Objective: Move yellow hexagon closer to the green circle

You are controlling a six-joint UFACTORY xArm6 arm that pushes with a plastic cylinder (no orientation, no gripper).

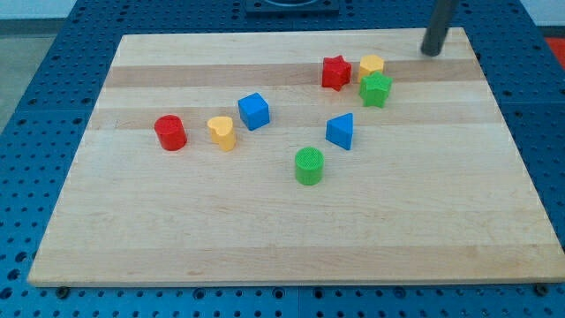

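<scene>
The arm has no pincer, just a dark rod; my tip [432, 52] is resting near the desk's [265, 238] top right corner, right of the yellow hexagon [372, 65]. That hexagon is sitting between the red star [335, 72] and green star [375, 89], well apart from the green circle [309, 166] lower down.

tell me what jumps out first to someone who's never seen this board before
A tight cluster near the view's top right catches the eye first: the red star, the yellow hexagon and the green star, packed close together. My tip stands just to the right of them, near the board's top edge, touching no block. Lower down, near the middle, the green circle sits alone below the blue triangle.
</scene>
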